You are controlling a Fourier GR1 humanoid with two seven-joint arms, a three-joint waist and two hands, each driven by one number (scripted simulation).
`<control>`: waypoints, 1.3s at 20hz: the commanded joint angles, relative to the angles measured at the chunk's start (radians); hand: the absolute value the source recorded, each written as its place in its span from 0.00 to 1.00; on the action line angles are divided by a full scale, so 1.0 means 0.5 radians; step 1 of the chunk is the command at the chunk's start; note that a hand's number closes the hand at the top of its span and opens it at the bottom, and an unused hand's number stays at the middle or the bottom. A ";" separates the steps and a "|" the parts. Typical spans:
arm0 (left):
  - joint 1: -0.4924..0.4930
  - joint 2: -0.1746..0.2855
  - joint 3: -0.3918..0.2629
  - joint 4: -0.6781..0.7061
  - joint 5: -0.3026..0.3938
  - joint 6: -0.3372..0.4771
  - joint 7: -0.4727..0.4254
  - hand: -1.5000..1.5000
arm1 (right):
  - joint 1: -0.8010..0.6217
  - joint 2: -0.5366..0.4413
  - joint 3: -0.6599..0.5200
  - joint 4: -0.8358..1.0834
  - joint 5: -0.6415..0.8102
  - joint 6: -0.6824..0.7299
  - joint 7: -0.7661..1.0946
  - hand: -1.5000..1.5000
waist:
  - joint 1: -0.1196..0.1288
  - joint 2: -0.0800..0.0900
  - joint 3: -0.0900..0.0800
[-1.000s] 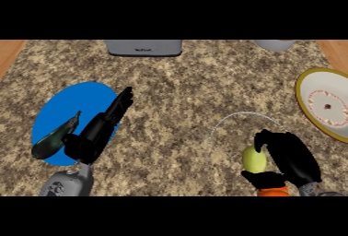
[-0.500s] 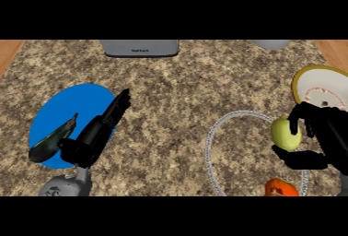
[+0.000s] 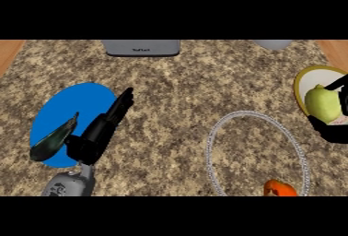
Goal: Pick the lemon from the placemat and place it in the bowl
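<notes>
On the desk [image 3: 176,92], a blue mat lies at the left, under the left robot hand [image 3: 102,131]. The placemat [image 3: 212,138] sits right of centre, with a small object [image 3: 280,188] at its near rim. Farther right lies the bowl [image 3: 306,76], and the lemon [image 3: 322,103], held in the right robot hand [image 3: 334,131], is over it.

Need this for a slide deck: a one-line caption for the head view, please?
Right hand holds the lemon over the yellow-rimmed bowl; left hand lies open over the blue mat.
</notes>
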 commanded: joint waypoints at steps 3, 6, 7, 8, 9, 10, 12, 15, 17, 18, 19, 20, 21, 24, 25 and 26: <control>-0.026 0.070 0.125 -0.005 0.096 -0.097 0.006 0.50 | -0.232 -0.172 -0.135 0.452 0.183 -0.092 -0.147 1.00 | 0.020 0.006 0.000; -0.062 -0.053 -0.010 0.081 -0.052 0.007 -0.018 0.50 | -0.258 -0.148 -0.143 0.709 0.380 -0.411 -0.319 1.00 | 0.019 0.009 0.001; -0.073 -0.015 0.021 0.016 -0.012 -0.032 0.024 0.50 | -0.354 -0.162 -0.208 0.905 0.354 -0.495 -0.417 1.00 | 0.033 0.011 0.002; -0.025 -0.083 -0.037 0.063 -0.059 0.015 -0.028 0.50 | -0.446 -0.180 -0.232 1.043 0.354 -0.534 -0.456 1.00 | 0.037 0.012 0.002; 0.057 0.007 0.035 -0.057 0.023 -0.061 -0.014 0.50 | -0.362 -0.264 -0.282 1.078 0.332 -0.512 -0.576 1.00 | 0.030 0.007 0.002; 0.055 0.057 0.049 -0.120 0.047 -0.121 0.033 0.50 | -0.449 -0.145 -0.196 1.128 0.434 -0.649 -0.513 1.00 | 0.035 0.006 0.001; -0.009 -0.046 -0.006 0.023 -0.042 -0.035 -0.036 0.50 | -0.599 -0.213 -0.168 1.465 0.488 -0.619 -0.580 1.00 | 0.039 0.012 0.001; 0.007 -0.034 -0.015 0.077 -0.045 -0.065 -0.096 0.50 | -0.597 -0.351 -0.163 1.659 0.411 -0.228 -0.542 1.00 | 0.051 0.019 0.001; -0.032 -0.004 0.029 -0.008 0.017 -0.095 -0.013 0.50 | -0.736 -0.334 -0.151 1.895 0.392 -0.101 -0.504 1.00 | 0.107 0.031 0.003; -0.037 0.002 0.028 0.047 -0.003 -0.100 -0.045 0.50 | -0.655 -0.261 -0.154 1.930 0.353 -0.118 -0.575 1.00 | 0.065 0.023 0.003; -0.115 -0.011 0.042 0.021 0.008 -0.088 0.009 0.50 | -0.749 -0.254 -0.212 2.044 0.276 -0.061 -0.595 0.00 | 0.077 0.028 0.005; -0.076 0.003 0.063 0.014 0.042 -0.106 0.028 0.50 | -0.766 -0.398 -0.286 2.147 0.202 0.060 -0.747 0.00 | 0.073 0.026 0.005; -0.026 -0.045 -0.013 0.029 -0.037 -0.065 -0.024 0.50 | -0.799 -0.337 -0.238 2.231 0.240 -0.008 -0.850 0.00 | 0.066 0.022 0.005; 0.022 0.011 0.028 -0.052 0.012 -0.121 -0.024 0.50 | -0.948 -0.464 -0.332 2.468 0.181 0.004 -1.133 0.00 | 0.076 0.022 0.006; -0.065 -0.048 0.033 0.099 -0.044 -0.053 -0.056 0.50 | -1.040 -0.348 -0.296 2.475 0.215 -0.104 -1.092 0.00 | 0.061 0.022 0.004; 0.002 -0.083 -0.044 0.023 -0.067 -0.045 -0.051 0.50 | -1.067 -0.463 -0.387 2.595 0.171 -0.097 -1.176 0.00 | 0.082 0.029 0.007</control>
